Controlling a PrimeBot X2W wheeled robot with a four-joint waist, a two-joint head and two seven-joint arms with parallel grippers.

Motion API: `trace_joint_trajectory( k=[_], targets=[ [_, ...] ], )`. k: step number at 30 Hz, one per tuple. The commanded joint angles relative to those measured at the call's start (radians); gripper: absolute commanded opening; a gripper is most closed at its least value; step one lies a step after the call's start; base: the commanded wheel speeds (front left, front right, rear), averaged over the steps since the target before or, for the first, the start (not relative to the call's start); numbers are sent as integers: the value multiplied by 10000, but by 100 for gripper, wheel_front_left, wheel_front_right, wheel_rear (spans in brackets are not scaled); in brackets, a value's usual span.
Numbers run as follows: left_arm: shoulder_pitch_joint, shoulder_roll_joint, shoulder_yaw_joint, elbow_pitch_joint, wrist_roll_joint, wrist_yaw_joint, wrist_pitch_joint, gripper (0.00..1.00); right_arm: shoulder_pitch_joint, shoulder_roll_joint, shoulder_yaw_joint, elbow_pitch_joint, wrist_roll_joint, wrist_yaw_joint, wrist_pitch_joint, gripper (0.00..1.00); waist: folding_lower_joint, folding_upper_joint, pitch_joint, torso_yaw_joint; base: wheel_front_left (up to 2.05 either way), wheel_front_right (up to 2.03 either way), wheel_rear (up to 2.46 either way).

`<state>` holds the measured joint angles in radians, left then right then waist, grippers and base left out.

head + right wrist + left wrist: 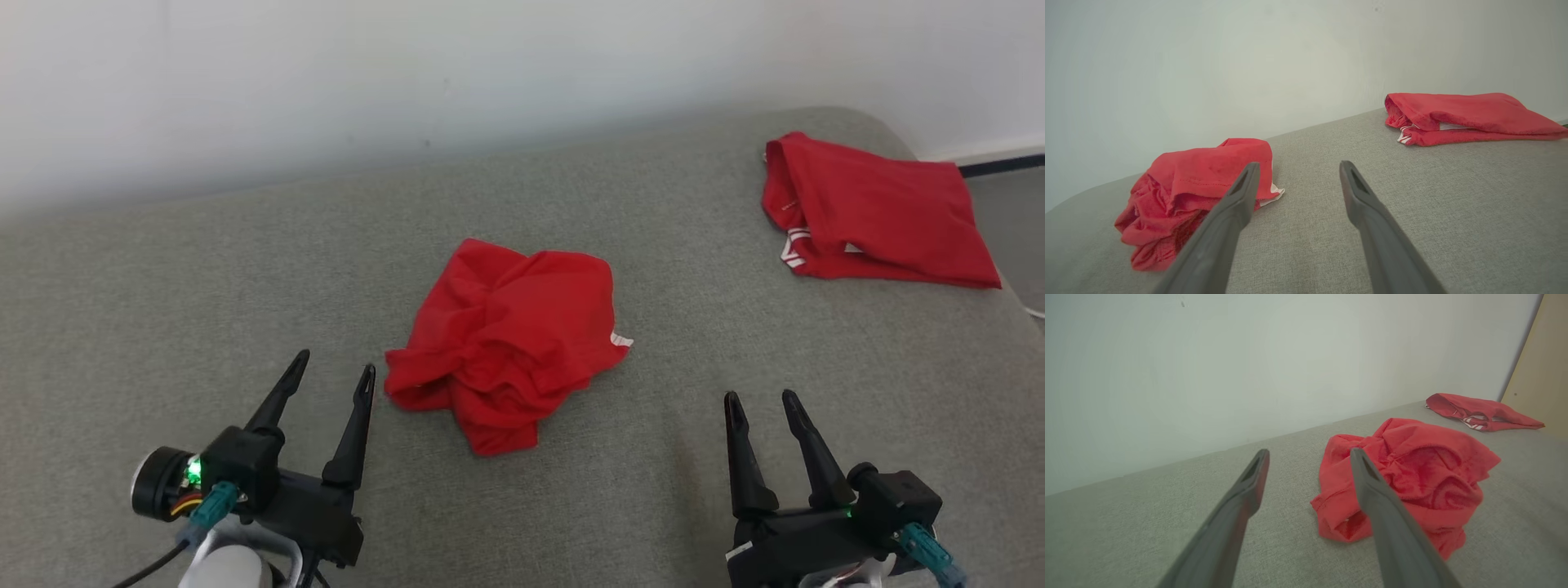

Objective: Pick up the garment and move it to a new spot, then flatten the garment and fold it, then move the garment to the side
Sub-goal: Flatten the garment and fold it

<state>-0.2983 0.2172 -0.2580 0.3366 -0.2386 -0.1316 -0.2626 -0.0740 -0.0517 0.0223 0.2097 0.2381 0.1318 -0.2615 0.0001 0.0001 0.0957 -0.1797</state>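
A crumpled red garment [506, 343] lies in a heap in the middle of the grey cushion [163, 310]; it also appears as a red heap [1412, 477] in the left wrist view and at the left [1200, 192] in the right wrist view. My left gripper [336, 366] hovers open just left of the heap, empty. My right gripper [763, 400] stands open to the heap's lower right, apart from it and empty. Both pairs of fingers [1249, 486] [1355, 192] are spread with only cushion between them.
A second red garment [873, 212], folded flat with white trim, lies at the cushion's far right corner, seen too in the wrist views [1482, 412] [1466, 116]. A pale wall [408, 73] runs behind. The cushion's right edge drops to the floor [1012, 220].
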Motion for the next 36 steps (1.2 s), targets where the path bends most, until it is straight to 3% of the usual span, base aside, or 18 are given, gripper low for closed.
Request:
trace_joint_trajectory(
  k=[1,15,16,17,18,25,36],
  targets=[
    [-188,60,-12,63,-83,20,-28,100,-128,33,37,-37,37,-28,-47,100,-1,-1,586,-609,0,0,0],
    [-1510,507,-1361,2552,-761,20,-28,100,-487,34,-7,-131,302,-28,-45,100,-1,-1,1232,-1425,0,0,0],
    [-1620,492,-1399,2659,-790,20,-28,40,-500,34,-13,-144,303,-28,-45,100,-1,-1,1250,-1428,0,0,0],
    [-1747,478,-1374,2718,-754,20,-30,11,-511,36,-28,-156,296,-28,-45,100,-1,-1,1260,-1419,0,0,0],
    [-1850,452,-1345,2787,-735,20,-28,0,-518,34,-47,-163,279,-28,-47,100,-1,-1,1262,-1398,0,0,0],
    [-1733,149,-611,1741,-174,84,-30,0,-344,35,-236,-154,84,-28,-47,100,-1,-1,789,-776,0,0,0],
    [-268,-33,-416,-347,485,184,-28,0,5,35,-164,-39,159,-28,-45,100,-1,-1,-74,705,0,0,0]
  ],
)
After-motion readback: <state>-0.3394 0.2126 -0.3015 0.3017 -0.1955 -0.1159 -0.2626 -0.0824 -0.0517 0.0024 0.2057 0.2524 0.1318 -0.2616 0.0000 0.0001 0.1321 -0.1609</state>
